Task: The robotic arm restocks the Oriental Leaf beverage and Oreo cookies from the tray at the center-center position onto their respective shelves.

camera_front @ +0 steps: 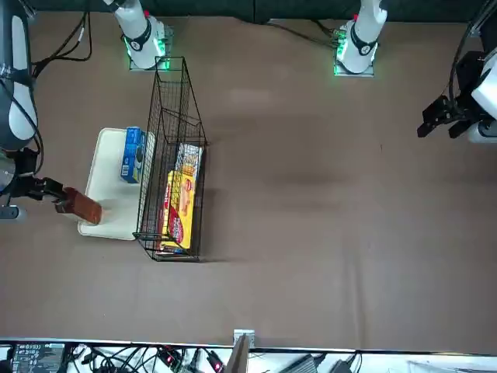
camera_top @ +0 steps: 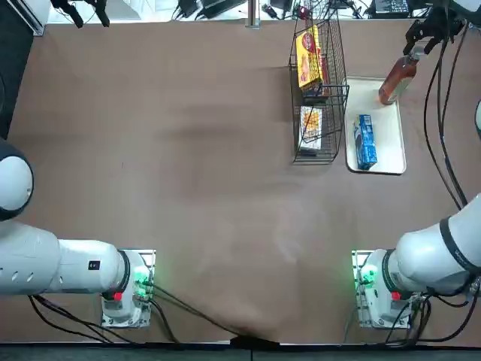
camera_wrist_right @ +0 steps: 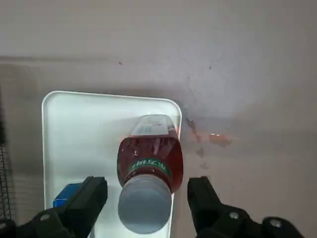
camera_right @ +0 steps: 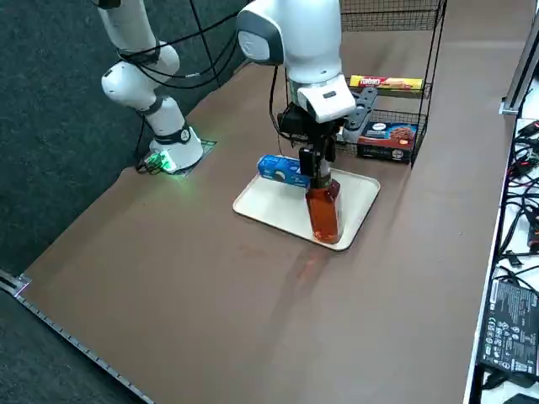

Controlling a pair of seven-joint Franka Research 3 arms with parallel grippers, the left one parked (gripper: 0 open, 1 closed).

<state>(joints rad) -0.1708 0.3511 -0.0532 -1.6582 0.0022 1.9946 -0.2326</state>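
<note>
One tea bottle [camera_right: 323, 212] between right pincer's [camera_wrist_right: 147, 181] wide-apart fingers, gap either side, nothing held. Likely heavy, slick, sides yielding; best hold: firmly below cap [camera_wrist_right: 145, 204], squeezing gently.

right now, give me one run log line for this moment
right gripper: jaws open around bottle cap | tea bottle: upright on tray | blue packet: on tray

A robotics lab — robot arms [camera_top: 428, 259] bolted tableside; cables [camera_top: 443, 128], electronics [camera_right: 512, 324] around.
</note>
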